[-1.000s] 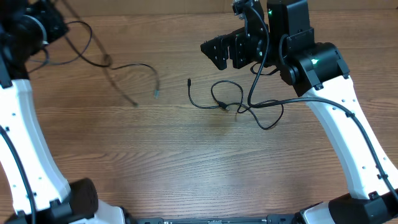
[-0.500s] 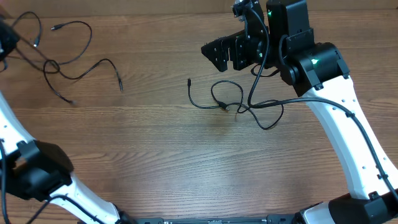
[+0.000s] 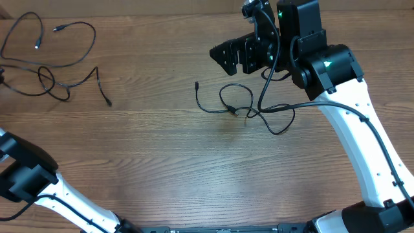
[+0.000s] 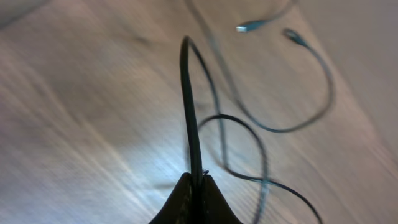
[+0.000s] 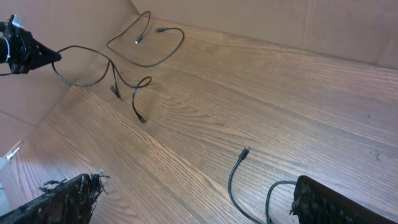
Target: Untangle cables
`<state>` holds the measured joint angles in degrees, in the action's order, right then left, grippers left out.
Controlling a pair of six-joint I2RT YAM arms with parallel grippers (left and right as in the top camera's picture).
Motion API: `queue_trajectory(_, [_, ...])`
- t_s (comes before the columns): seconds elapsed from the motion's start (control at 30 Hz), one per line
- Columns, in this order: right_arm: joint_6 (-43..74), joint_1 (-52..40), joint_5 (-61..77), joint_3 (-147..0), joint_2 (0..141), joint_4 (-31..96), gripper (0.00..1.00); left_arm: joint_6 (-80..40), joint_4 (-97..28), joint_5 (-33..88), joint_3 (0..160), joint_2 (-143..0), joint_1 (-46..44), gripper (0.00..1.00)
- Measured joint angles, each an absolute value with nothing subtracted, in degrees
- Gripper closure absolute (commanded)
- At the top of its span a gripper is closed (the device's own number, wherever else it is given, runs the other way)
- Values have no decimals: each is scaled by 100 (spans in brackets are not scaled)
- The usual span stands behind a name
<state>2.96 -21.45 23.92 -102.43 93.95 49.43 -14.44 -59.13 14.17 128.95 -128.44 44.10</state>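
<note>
Two groups of thin black cables lie apart on the wooden table. One group sprawls in loose loops at the far left, with plug tips showing. My left gripper is shut on a strand of it. It is past the left edge of the overhead view, and the right wrist view shows it holding that strand slack. The other cables lie tangled in the middle right, one plug end pointing to the back. My right gripper hovers just behind them, open and holding nothing.
Brown cardboard walls stand along the back and left side of the table. The white left arm crosses the near left corner, and the right arm runs down the right side.
The left gripper has swung left out of the overhead view, dragging its cables to the far left corner and away from the middle bunch. The right arm and its cables have not moved.
</note>
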Motion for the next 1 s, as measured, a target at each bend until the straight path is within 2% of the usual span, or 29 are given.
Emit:
queue_trajectory(0.03, [296,-2145,2390,-10243,9395,4965,0,-1448,-5916,1313,12895,-12873,4456,60])
queue_trajectory(0.07, [298,-2145,2392,-10243,9395,4982,0,-1437,-5916,1197,12895,-12905,4497,47])
queue_trajectory(0.2, [296,-2145,2392,-10243,9395,5041,0,-1450,-5951,923,12895,-13043,4659,6])
queue_trajectory(0.23, [298,-2147,2392,-10243,9395,5048,0,-1444,-5972,888,12895,-13093,4694,0])
queue_trajectory(0.73, [296,-2145,2390,-10243,9395,5068,0,-1448,-6080,969,12895,-13238,4799,0])
queue_trajectory(1.0, [296,-2147,2390,-10243,9395,5068,0,-1367,-6241,1767,12895,-13238,4731,5])
